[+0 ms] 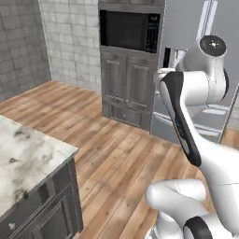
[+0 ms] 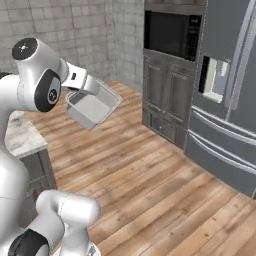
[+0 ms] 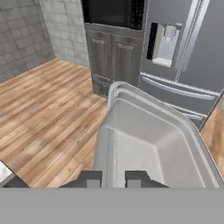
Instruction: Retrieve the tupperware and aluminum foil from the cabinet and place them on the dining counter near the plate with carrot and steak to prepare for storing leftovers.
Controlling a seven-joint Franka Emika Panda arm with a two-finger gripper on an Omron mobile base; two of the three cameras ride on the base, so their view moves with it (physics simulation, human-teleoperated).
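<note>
Translucent, round-cornered tupperware (image 3: pixel 153 144), apparently rim-pinched by gripper (image 3: pixel 113 178), above plank floor (image 3: pixel 48 109).

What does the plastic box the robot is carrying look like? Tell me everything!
The tupperware is a small see-through grey-white plastic box with rounded corners and a raised rim. It has no lid and nothing inside. It is up in the air over the wooden floor, tipped on a slant, not resting on anything. The gripper is shut on one wall at the rim, one finger inside the box and one outside. Nothing else touches it.
</note>
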